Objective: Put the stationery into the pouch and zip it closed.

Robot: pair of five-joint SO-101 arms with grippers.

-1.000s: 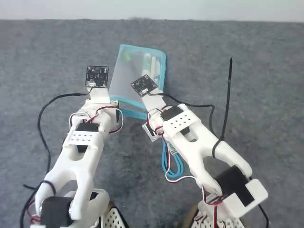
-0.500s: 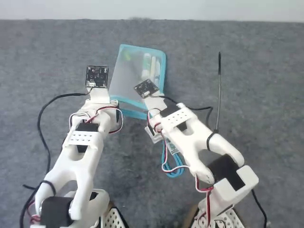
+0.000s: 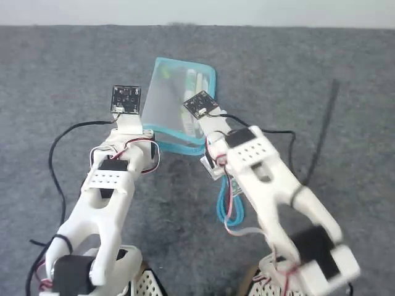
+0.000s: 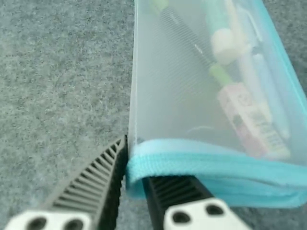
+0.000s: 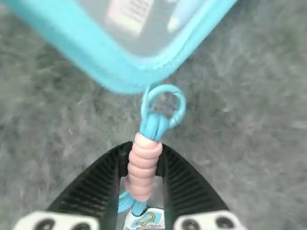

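1. Flat on the grey table cover [image 3: 321,68], toward the far side and in front of both arms: a translucent mesh pouch [image 3: 168,102] with turquoise trim, turned a little askew.
2. Inside the pouch, seen through the mesh: the stationery [image 4: 224,45] — a white-capped marker, a green-tipped pen, a pale blue barrel and a short labelled piece. All lying lengthwise, gathered toward the side where the right arm stands.
3. Along the pouch's near edge: the turquoise zip band [image 4: 216,165], gaping open over the stretch seen from the left wrist.
4. Clenched on one near corner of the pouch: the left gripper [image 4: 135,162]. One ribbed black finger on each side of the zip band's end, the trim pinched between them.
5. At the opposite near corner: the zip pull, made of a turquoise cord loop [image 5: 154,125] and, below it, a stack of pink beads [image 5: 142,167].
6. Closed on the pink beads: the right gripper [image 5: 142,149]. Both fingers touching the stack, the cord running straight from the pouch's corner to the fingertips and on between them.
7. From above, one arm at each end of the pouch's near edge — left arm at the left corner, right arm at the right.
8. Under the right arm, the zip pull's turquoise cord [image 3: 222,209] hanging in a loop. Beside that arm, a thin black cable [image 3: 324,126], well apart from the pouch.
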